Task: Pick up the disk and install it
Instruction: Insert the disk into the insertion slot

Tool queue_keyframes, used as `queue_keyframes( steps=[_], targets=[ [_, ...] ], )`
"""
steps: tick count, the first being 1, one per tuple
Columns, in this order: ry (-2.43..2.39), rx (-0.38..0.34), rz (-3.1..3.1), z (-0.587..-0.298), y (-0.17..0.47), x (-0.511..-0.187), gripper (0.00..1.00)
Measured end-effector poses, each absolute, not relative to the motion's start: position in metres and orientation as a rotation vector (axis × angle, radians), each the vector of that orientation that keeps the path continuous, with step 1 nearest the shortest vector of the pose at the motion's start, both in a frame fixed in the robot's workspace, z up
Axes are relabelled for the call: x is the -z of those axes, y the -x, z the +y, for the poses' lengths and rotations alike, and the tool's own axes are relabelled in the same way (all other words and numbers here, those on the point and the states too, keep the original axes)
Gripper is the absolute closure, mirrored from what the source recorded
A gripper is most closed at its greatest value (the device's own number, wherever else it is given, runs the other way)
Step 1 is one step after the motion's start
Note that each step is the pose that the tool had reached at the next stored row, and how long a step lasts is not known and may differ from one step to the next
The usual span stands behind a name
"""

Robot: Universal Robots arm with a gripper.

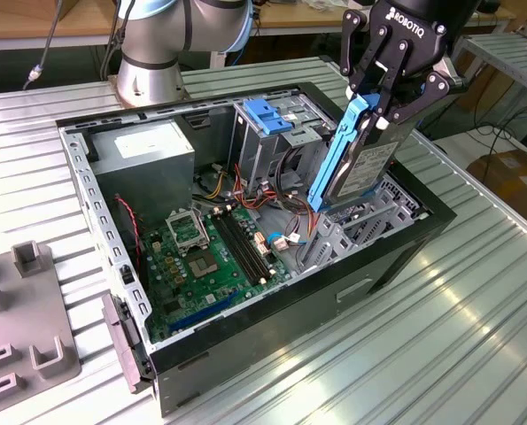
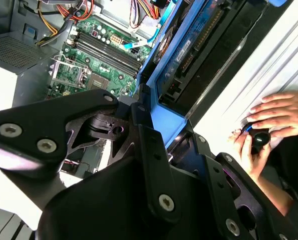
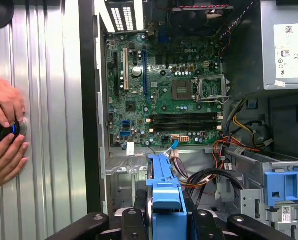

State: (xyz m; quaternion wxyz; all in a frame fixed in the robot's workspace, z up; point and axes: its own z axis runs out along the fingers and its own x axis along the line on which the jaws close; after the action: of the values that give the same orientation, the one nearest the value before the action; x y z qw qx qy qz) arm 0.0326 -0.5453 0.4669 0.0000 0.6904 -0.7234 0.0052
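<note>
The disk (image 1: 370, 165) is a silver-grey hard drive with a blue bracket (image 1: 337, 152) along its edge. It hangs on edge, tilted, over the open computer case (image 1: 396, 261) at the exterior view's right, with its lower end just above the drive bay area. My gripper (image 1: 375, 108) is shut on the disk's upper end. In both wrist views the blue-edged disk (image 3: 165, 186) (image 2: 196, 47) sticks out from between my black fingers (image 2: 151, 150), with the green motherboard (image 3: 164, 85) beyond it.
Inside the case are a grey power supply box (image 1: 145, 150), a metal cage with a blue handle (image 1: 268, 115) and bundles of cables (image 1: 285, 239). A person's hands (image 3: 3, 127) hold a black knob on the ribbed metal table (image 1: 476, 336). A grey fixture (image 1: 24, 310) stands at the exterior view's left.
</note>
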Motion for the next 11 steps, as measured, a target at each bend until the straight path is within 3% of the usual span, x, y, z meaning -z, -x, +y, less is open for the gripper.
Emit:
queue_keyframes(
  steps=[11],
  targets=[
    [-2.169,-0.017,-2.272,-0.557,-0.061,-0.457,0.63]
  ],
)
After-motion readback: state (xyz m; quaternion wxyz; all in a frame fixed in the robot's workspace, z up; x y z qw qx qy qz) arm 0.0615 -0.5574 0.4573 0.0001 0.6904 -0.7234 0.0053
